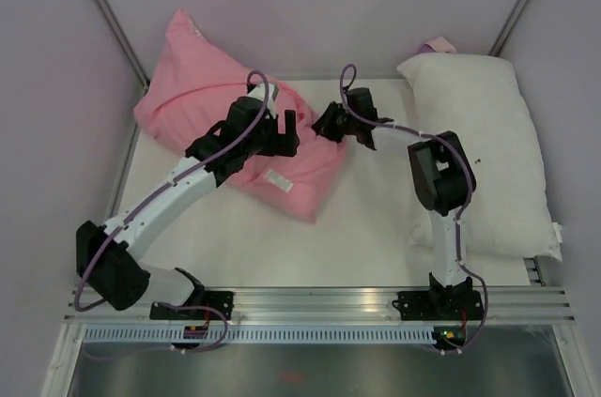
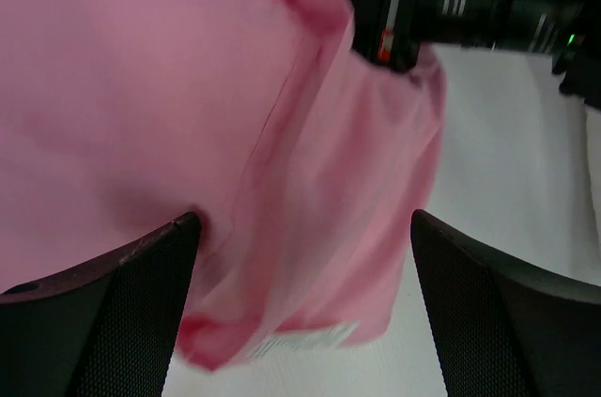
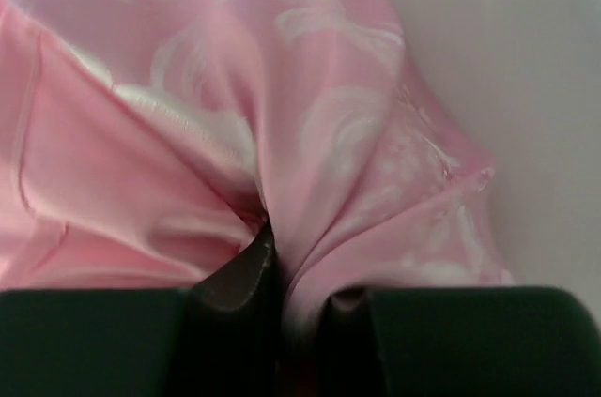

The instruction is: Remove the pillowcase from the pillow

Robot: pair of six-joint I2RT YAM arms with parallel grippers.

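Pillowcase (image 1: 188,87): pink fabric lying on the left-centre part of the table (image 1: 376,228), running from a full, bulging end at the far left to a flatter, crumpled end toward the centre; whether a pillow is inside cannot be told. Its small white label (image 1: 277,178) faces up near the near edge of the flat end. The pale rose print shows in the right wrist view, plain pink fabric in the left wrist view. Right gripper (image 1: 324,122): positioned at the pillowcase's centre-side edge, fingers nearly together with a gathered fold of the printed fabric pinched between them (image 3: 300,275). Left gripper (image 1: 286,129): located over the flat end of the pillowcase, just beside the right gripper, jaws spread wide with the fabric below and between them (image 2: 305,219); the fingers do not clamp anything. Speckled white pillow (image 1: 488,153): lies lengthwise along the right side of the table, apart from the pillowcase, with a small tag at its near right corner. A scrap of pink material (image 1: 437,43) shows at its far end.
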